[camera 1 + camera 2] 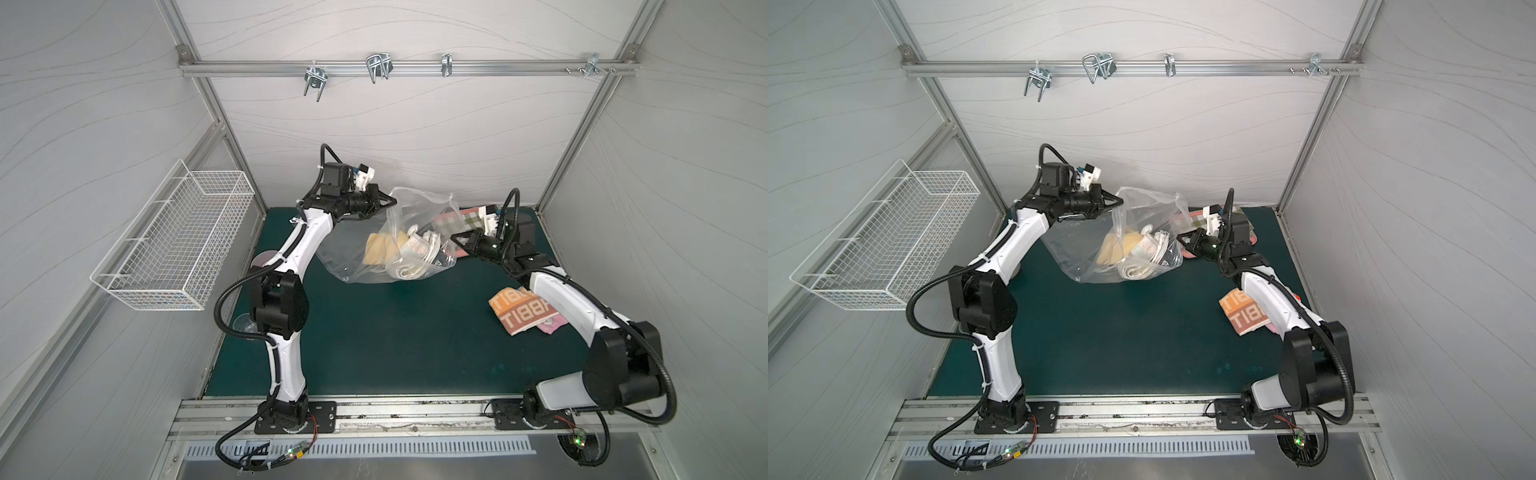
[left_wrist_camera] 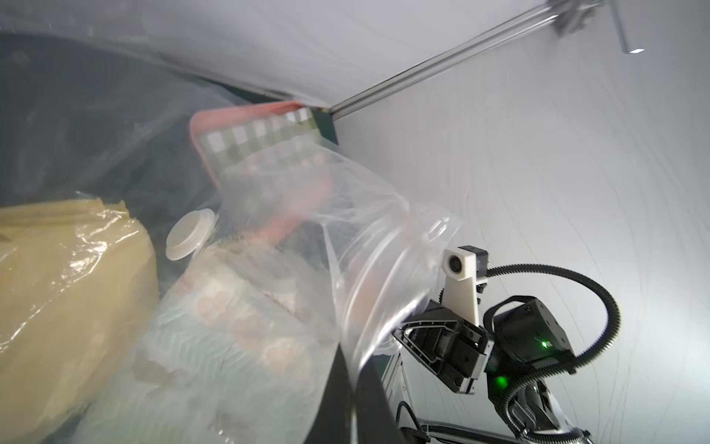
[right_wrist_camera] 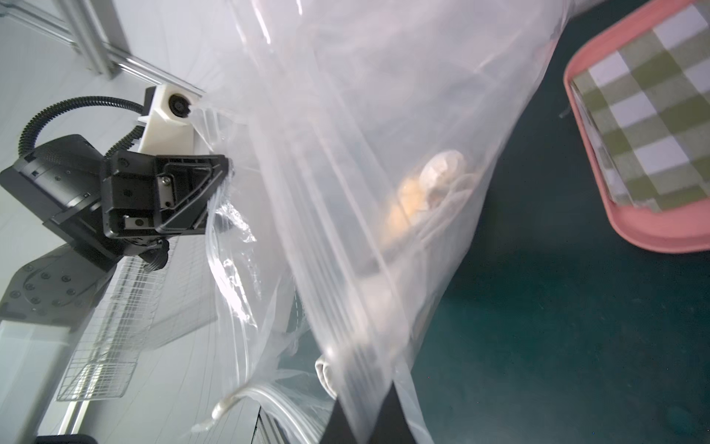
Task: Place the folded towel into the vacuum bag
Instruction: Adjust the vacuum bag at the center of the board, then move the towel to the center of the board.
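Only one thing carries legible lettering: the folded orange-and-brown towel (image 1: pixel 524 313) at the right of a top view. Its big white capitals, mirror-reversed to the camera, read "ABBIT" on the brown band. The orange band repeats part of the word.

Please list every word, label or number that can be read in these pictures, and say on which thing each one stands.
"ABBIT": large white letters, mirror-reversed in both top views, on the orange towel; the start of the word is hidden.
"BIT": a second row on the same towel; the rest is hidden.
Print on the patterned cloth inside the vacuum bag: too blurred to read.
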Robot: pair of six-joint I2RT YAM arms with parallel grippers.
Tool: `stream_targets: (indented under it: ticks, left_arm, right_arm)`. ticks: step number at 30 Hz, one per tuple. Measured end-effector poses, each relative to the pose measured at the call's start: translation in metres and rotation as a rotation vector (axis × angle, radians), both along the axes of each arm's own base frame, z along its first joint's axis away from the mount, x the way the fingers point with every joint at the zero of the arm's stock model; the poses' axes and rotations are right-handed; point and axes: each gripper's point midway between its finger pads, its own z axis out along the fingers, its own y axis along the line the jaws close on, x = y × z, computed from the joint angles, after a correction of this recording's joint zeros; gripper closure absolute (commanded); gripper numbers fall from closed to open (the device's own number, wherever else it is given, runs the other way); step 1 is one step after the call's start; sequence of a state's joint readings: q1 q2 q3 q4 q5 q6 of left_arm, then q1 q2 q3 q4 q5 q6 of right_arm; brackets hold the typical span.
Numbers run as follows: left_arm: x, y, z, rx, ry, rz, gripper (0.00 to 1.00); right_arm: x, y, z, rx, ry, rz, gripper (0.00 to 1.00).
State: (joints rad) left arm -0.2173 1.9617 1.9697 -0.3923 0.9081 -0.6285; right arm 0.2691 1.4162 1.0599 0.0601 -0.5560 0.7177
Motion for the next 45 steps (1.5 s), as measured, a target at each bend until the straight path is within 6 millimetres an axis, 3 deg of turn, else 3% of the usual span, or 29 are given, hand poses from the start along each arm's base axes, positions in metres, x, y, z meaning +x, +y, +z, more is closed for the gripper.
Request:
stream_targets:
  ticks: [3, 7, 10, 12, 15, 16, 18, 20, 24, 26, 30, 33, 36, 40, 42, 45]
  left_arm:
    - [-0.025, -0.003, 0.046, -0.029, -0.118, -0.059, 1.0]
    - [-0.055, -0.007, 0.085, -0.063, -0.222, -0.129, 1.0]
    - [-0.072, -0.009, 0.102, -0.082, -0.274, -0.168, 1.0]
    - [-0.08, -0.011, 0.103, -0.078, -0.293, -0.181, 1.0]
    - [-0.088, -0.019, 0.075, -0.053, -0.26, -0.187, 1.0]
    - [-0.089, -0.024, 0.06, -0.038, -0.235, -0.186, 1.0]
    - [-0.094, -0.038, 0.018, 0.002, -0.159, -0.195, 1.0]
    - [-0.104, -0.055, -0.026, 0.051, -0.078, -0.215, 1.0]
    - [-0.132, -0.087, -0.101, 0.169, 0.066, -0.264, 1.0]
    - [-0.142, -0.1, -0.117, 0.203, 0.096, -0.284, 1.0]
    - [-0.145, -0.106, -0.123, 0.226, 0.105, -0.287, 1.0]
    - [-0.141, -0.106, -0.12, 0.228, 0.095, -0.276, 1.0]
    - [-0.139, -0.105, -0.117, 0.226, 0.087, -0.271, 1.0]
    - [-0.139, -0.105, -0.117, 0.228, 0.088, -0.269, 1.0]
    - [-0.139, -0.105, -0.118, 0.228, 0.088, -0.269, 1.0]
    - [-0.139, -0.105, -0.118, 0.229, 0.091, -0.268, 1.0]
  right_arm:
    - [0.0, 0.0, 0.002, 0.002, -0.003, 0.002, 1.0]
    - [0.003, 0.0, -0.001, -0.004, 0.006, -0.003, 1.0]
    - [0.008, 0.001, -0.002, -0.014, 0.013, -0.005, 1.0]
    - [0.012, 0.0, 0.0, -0.024, 0.011, -0.015, 1.0]
    - [0.014, -0.005, -0.003, -0.052, 0.02, -0.041, 0.97]
    - [0.014, -0.008, -0.006, -0.062, 0.034, -0.052, 0.87]
    - [0.012, -0.017, -0.021, -0.099, 0.083, -0.098, 0.58]
    - [0.008, -0.036, -0.04, -0.157, 0.14, -0.178, 0.45]
    - [-0.014, -0.095, -0.078, -0.301, 0.298, -0.387, 0.36]
    - [-0.027, -0.13, -0.098, -0.354, 0.385, -0.501, 0.33]
    - [-0.063, -0.203, -0.147, -0.461, 0.589, -0.725, 0.32]
    - [-0.089, -0.232, -0.18, -0.514, 0.718, -0.798, 0.31]
    - [-0.1, -0.233, -0.206, -0.546, 0.801, -0.776, 0.34]
    - [-0.105, -0.208, -0.241, -0.596, 0.859, -0.643, 0.36]
    - [-0.095, -0.188, -0.24, -0.602, 0.818, -0.577, 0.37]
    - [-0.077, -0.139, -0.236, -0.565, 0.731, -0.439, 0.37]
